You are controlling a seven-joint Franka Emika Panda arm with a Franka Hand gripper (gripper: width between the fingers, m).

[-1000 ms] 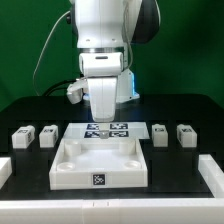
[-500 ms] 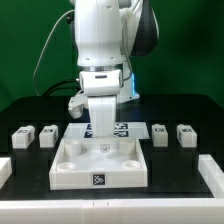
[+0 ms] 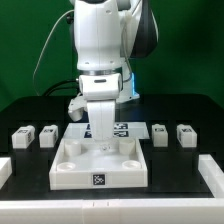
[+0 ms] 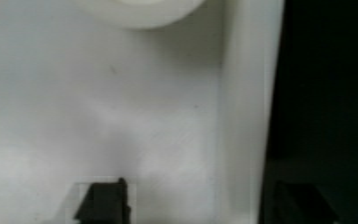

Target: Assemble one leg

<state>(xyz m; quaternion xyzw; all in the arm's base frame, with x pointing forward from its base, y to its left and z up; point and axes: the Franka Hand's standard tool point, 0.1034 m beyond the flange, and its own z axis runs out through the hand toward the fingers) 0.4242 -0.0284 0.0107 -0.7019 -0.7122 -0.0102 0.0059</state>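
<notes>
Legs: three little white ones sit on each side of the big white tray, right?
Two, not three. In the exterior view, the left legs are a pair beside the tray, and the right legs are a pair too.

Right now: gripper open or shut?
Open. Wrist view shows the gripper with its two fingertips wide apart over the white tray, nothing gripped between them.

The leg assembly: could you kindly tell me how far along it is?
Done: nothing visible; all four legs lie loose on the table, none in the tray. In hand: the open, empty pincer sits low over the tray's rear rim. Left: grasping a leg and seating it in a corner socket.
</notes>
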